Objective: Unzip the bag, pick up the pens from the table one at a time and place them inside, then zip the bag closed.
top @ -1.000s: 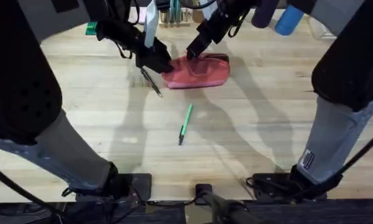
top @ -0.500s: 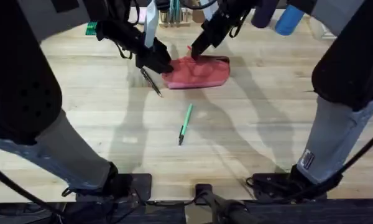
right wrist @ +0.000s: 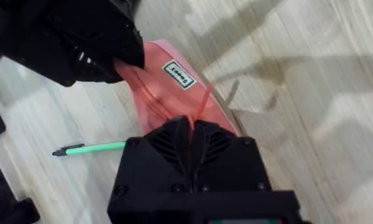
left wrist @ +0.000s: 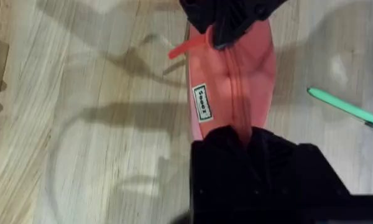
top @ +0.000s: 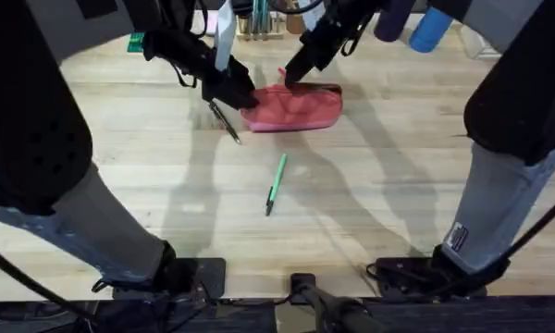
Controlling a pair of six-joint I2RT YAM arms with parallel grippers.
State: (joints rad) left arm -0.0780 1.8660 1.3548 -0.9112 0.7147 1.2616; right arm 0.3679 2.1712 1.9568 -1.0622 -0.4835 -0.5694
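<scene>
The salmon-pink bag (top: pixel 298 108) lies on the table (top: pixel 388 194) at the far middle, its zipper line (left wrist: pixel 235 93) running along its length. My left gripper (top: pixel 240 96) is shut on the bag's left end (left wrist: pixel 244 138). My right gripper (top: pixel 290 78) is shut on the red zipper pull strip (right wrist: pixel 202 102) at the bag's far edge, with the strip sticking out (left wrist: pixel 186 47). The black pen (top: pixel 226 121) lies just left of the bag, below the left gripper. The light green pen (top: pixel 276 183) lies alone nearer the front, also seen as the green pen (right wrist: pixel 90 148).
A wooden rack with upright teal sticks (top: pixel 255 22) stands at the back behind the bag. A blue cylinder (top: pixel 429 31) is at the back right and a green object (top: pixel 136 42) at the back left. Bare tabletop spreads around the green pen.
My right gripper has closed on the red pull strip at the bag's far edge. The left gripper, bag and pens have stayed put.
</scene>
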